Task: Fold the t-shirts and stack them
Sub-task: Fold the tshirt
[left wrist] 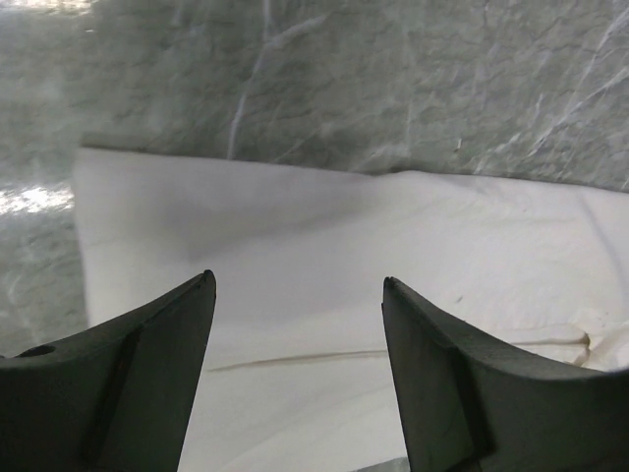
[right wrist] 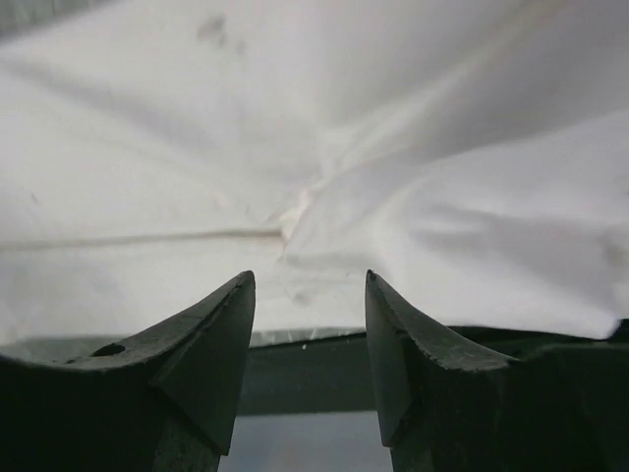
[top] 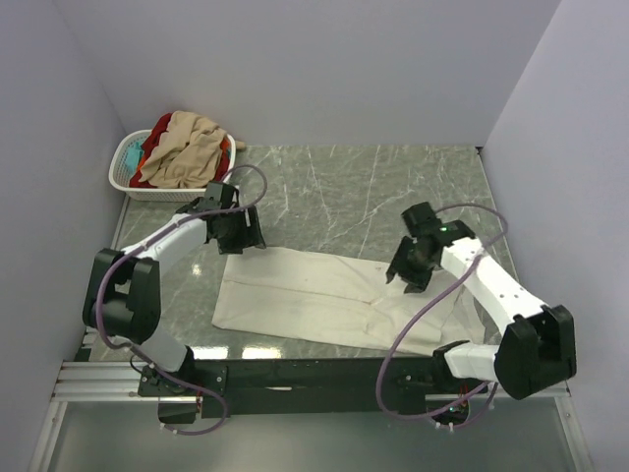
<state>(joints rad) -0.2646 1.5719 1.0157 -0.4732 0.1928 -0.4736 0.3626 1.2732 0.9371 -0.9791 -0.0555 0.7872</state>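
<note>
I am hovering my left gripper over the cream shirt, fingers apart and empty; my right gripper is likewise hanging apart, gripping nothing.

Soft matt cream cloth shirt on glossy grey marble-look table; white slotted plastic basket.

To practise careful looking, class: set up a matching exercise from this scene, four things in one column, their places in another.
Things: 1 cream-white t-shirt; 2 tan t-shirt; 3 laundry basket; 4 right gripper.
Places: A far left corner of the table; B heaped in the basket; C laid out mid-table; D open, above the cream-white cloth.
Pairs: 1-C; 2-B; 3-A; 4-D.
</note>
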